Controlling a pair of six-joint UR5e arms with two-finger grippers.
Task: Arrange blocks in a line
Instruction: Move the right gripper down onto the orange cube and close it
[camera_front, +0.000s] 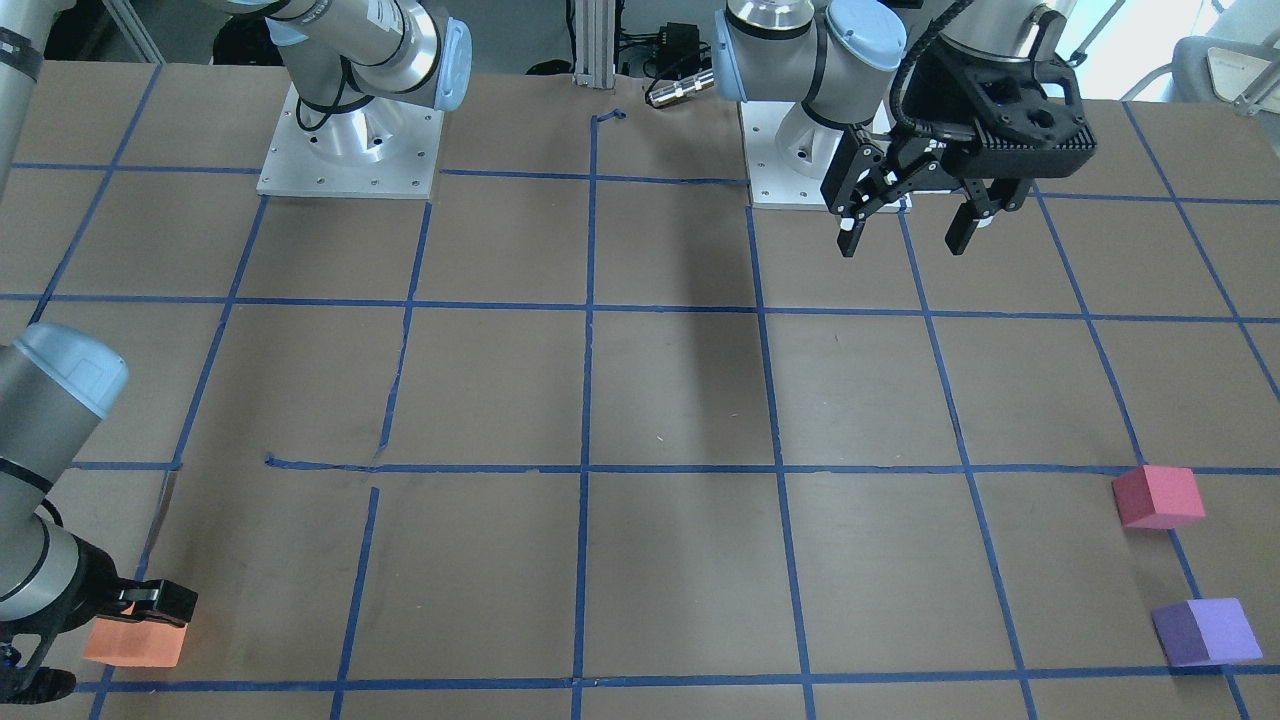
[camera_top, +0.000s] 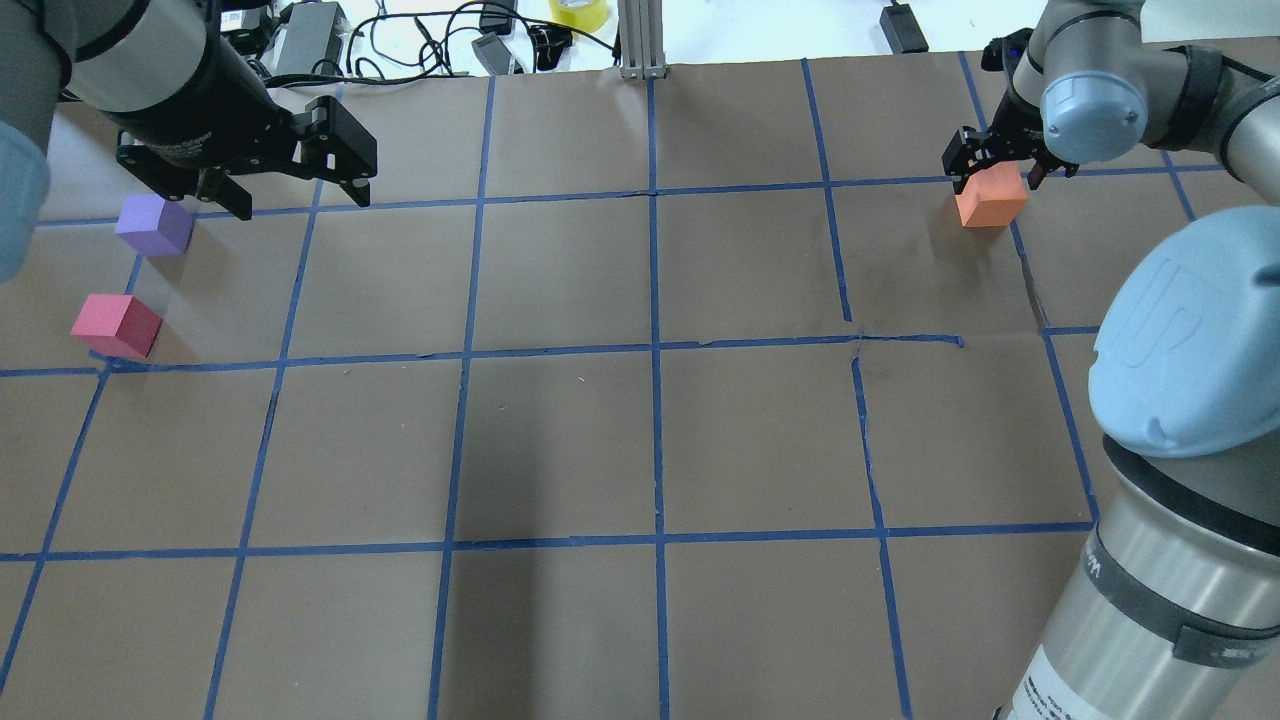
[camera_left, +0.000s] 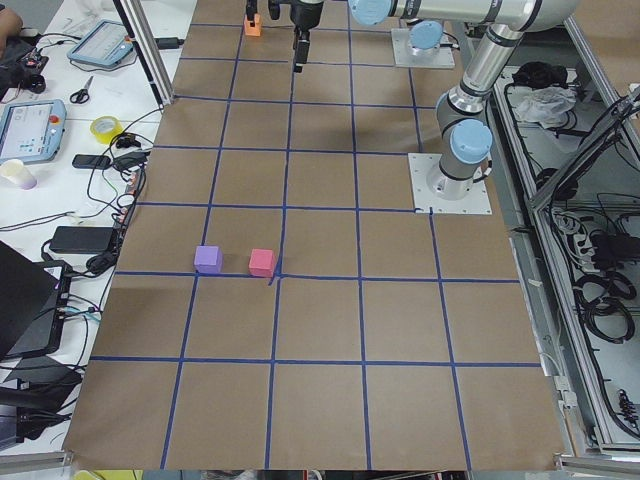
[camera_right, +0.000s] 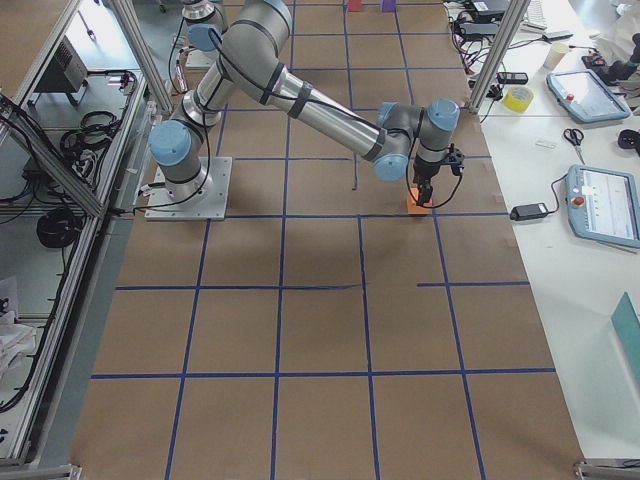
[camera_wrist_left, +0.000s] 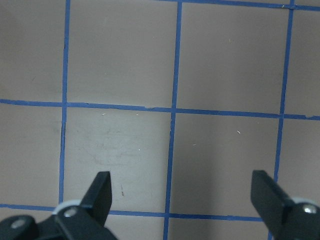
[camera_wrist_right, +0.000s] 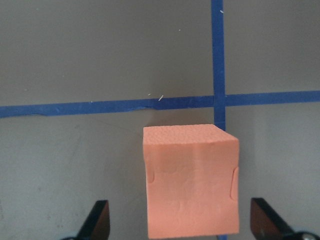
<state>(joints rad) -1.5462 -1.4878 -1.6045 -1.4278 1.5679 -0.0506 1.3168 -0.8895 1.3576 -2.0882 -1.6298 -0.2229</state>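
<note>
The orange block (camera_top: 990, 197) sits on the table at the far right; it also shows in the front-facing view (camera_front: 135, 643). My right gripper (camera_top: 995, 178) is open and straddles it. In the right wrist view the block (camera_wrist_right: 190, 180) stands between the fingertips (camera_wrist_right: 100, 220) with a gap on each side. The purple block (camera_top: 153, 225) and the pinkish-red block (camera_top: 115, 325) lie close together at the far left. My left gripper (camera_top: 300, 200) is open and empty, raised above the table, just right of the purple block. Its wrist view shows only bare table.
Blue tape lines grid the brown table (camera_top: 640, 440). The two arm bases (camera_front: 350, 140) are bolted at the robot's edge. Cables, a yellow tape roll (camera_top: 578, 12) and an aluminium post (camera_top: 640, 40) lie beyond the far edge. The right arm's elbow (camera_top: 1180, 330) hangs over the near right.
</note>
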